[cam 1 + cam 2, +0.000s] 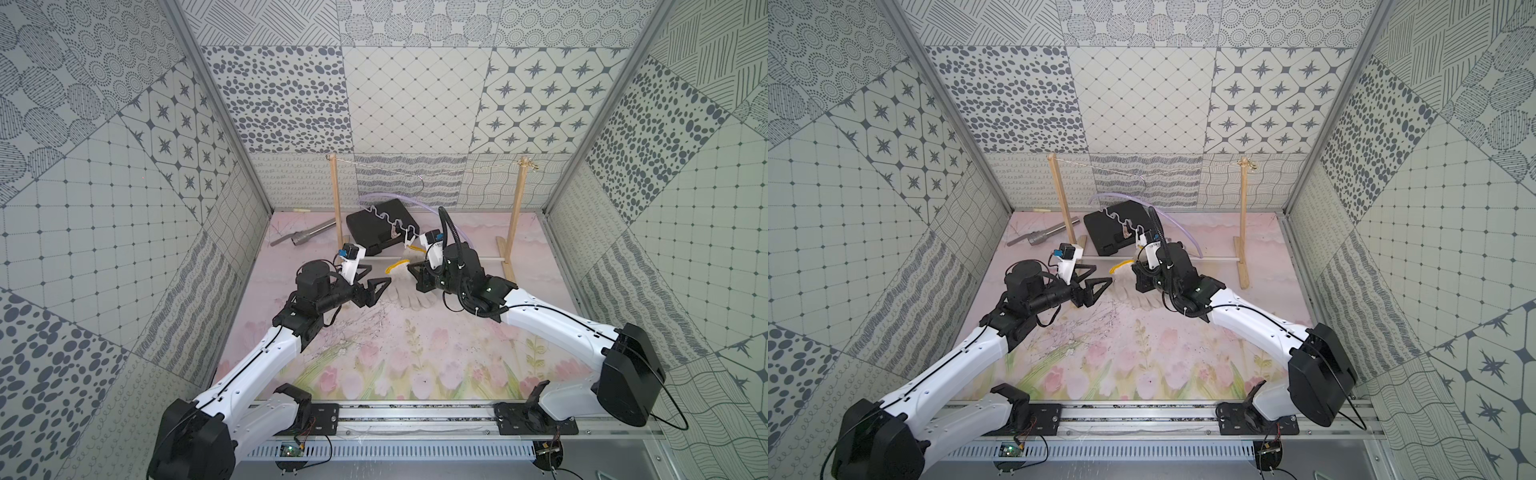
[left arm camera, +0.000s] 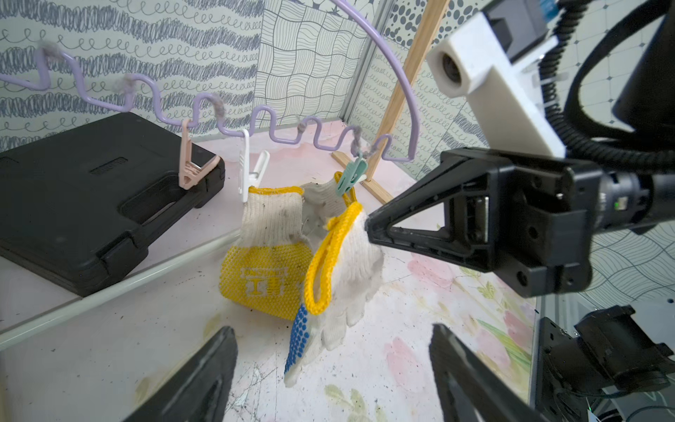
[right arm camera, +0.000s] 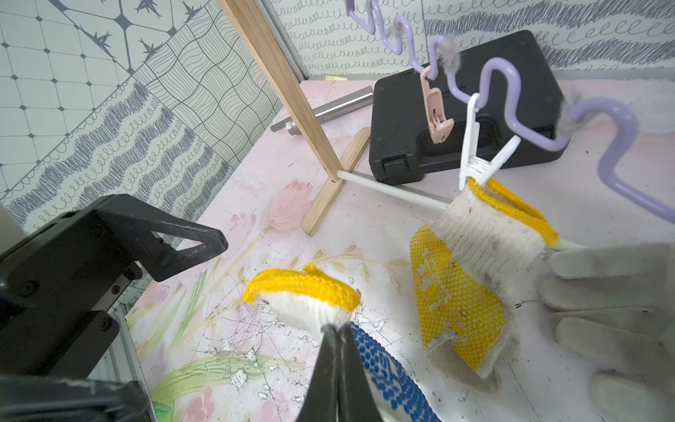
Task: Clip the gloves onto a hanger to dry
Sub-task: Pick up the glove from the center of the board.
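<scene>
While the right gripper (image 3: 334, 327) is pinched tight on the blue-dotted glove (image 2: 356, 255) just under its yellow cuff, the left gripper (image 1: 378, 275) stands wide apart and empty. It sits just short of that cuff, facing it. Glove body droops from the pinch; its fingertips look to reach the table.

Hanger (image 3: 606, 109) hangs beyond both grippers, past the held cuff.
- white clip (image 2: 248, 171): grips a yellow-palmed glove (image 2: 263, 270)
- green clip (image 2: 349, 179), nearest the right gripper: grips a plain glove (image 3: 602, 292)
- pink clip (image 2: 188, 168): empty, farthest from the right gripper, toward the black case (image 2: 91, 204)

Step in hand, as I read it: pass this cuff from the right gripper to the left.

Doing it well, by my judgement:
- Left gripper closes on the held cuff squarely, since the glove looks free to swing and a glancing push would send it off.
- Right gripper holds the cuff steady, clear of the two hung gloves, and offers the yellow rim edge-on.
- Little cuff shows above the pinch, so feed it deep before the left gripper closes.
- Let go only once the left gripper bites.
</scene>
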Tool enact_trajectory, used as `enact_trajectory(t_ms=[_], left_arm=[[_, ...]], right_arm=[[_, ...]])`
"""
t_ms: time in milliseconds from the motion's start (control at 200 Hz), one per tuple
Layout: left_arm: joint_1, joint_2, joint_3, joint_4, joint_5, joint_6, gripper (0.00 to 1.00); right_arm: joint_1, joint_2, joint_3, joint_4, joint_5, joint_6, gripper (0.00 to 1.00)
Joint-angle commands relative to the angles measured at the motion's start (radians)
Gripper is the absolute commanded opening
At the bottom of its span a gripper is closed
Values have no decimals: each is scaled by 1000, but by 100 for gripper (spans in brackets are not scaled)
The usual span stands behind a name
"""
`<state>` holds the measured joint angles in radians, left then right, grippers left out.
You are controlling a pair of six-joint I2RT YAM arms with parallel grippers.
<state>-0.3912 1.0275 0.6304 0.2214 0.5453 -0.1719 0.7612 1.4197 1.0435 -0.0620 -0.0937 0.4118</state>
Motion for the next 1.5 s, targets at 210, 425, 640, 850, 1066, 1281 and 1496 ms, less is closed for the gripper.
enact_trajectory(t_ms=[210, 425, 640, 850, 1066, 1281, 1496], left_arm=[[6, 137, 29, 197, 120, -27, 70], [5, 199, 58, 230, 171, -67, 58], [5, 213, 83, 234, 235, -76, 1], [6, 153, 80, 160, 306, 28, 0], [7, 134, 114, 55, 383, 101, 0], [6, 157, 169, -66, 423, 153, 0], [5, 173, 180, -95, 464, 171, 0]], right_arm=[[-4, -45, 6, 75, -68, 19, 0], [-6, -49, -6, 102, -98, 33, 0], [-17, -52, -19, 102, -119, 10, 9], [-141, -74, -58, 79, -363, -92, 55], [-270, -43, -50, 57, -844, -197, 66], [-275, -51, -31, 55, -934, -254, 67], [-262, -74, -16, 52, -860, -289, 64]])
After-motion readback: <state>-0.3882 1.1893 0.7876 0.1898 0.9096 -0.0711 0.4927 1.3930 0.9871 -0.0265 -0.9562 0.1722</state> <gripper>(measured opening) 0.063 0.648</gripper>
